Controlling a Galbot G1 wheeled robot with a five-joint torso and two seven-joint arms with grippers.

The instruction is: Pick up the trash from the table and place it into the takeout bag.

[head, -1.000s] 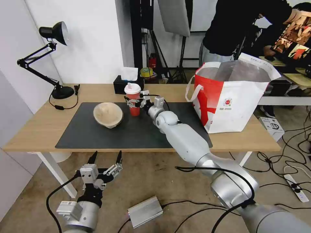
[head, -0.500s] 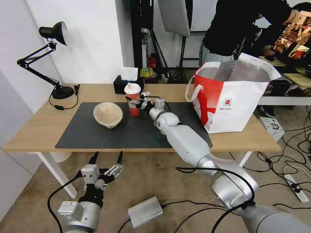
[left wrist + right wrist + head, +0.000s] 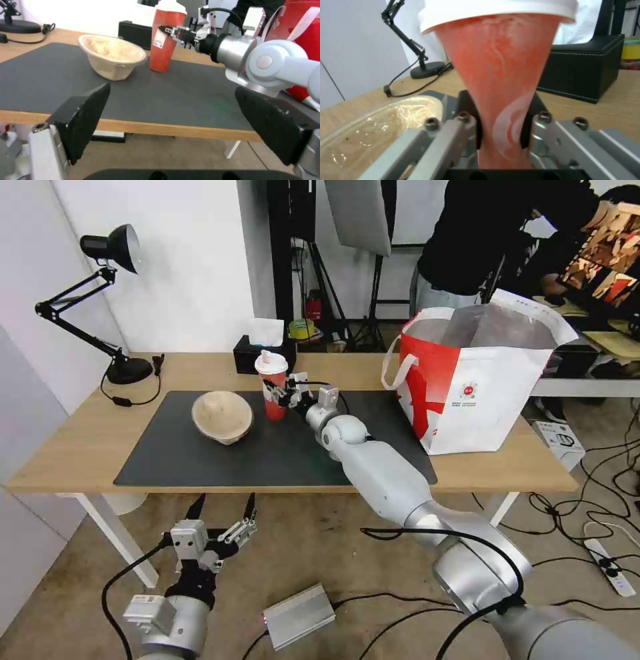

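The right gripper (image 3: 279, 393) was extended over the dark-grey mat (image 3: 200, 460) on the surface (image 3: 67, 447), its fingers (image 3: 471, 125) clenched on the middle of the tall red cup (image 3: 274, 392). In the right wrist view the black pads pressed both sides of the cup (image 3: 500, 87) below its white lid (image 3: 493, 10). The left wrist view showed the cup (image 3: 165, 42) upright with its base at the mat; whether it was resting there or just clear could not be determined.

The beige bowl (image 3: 222, 416) sat on the mat just beside the cup, at the cup's 9 o'clock in the head view, tilted with its opening facing toward the robot. It did not touch the gripper.

The takeout bag (image 3: 473, 380) stood open at the 3 o'clock end of the surface, well apart from the cup, its foil lining visible and one corner on the edge of the mat.

A black tissue box (image 3: 257, 353) stood behind the cup at its 12 o'clock, off the mat. A black desk lamp (image 3: 100, 300) occupied the 9 o'clock end of the surface.

The left gripper (image 3: 223, 510) hung below the near edge of the surface, over the floor, its fingers (image 3: 83, 120) spread wide and grasping nothing.
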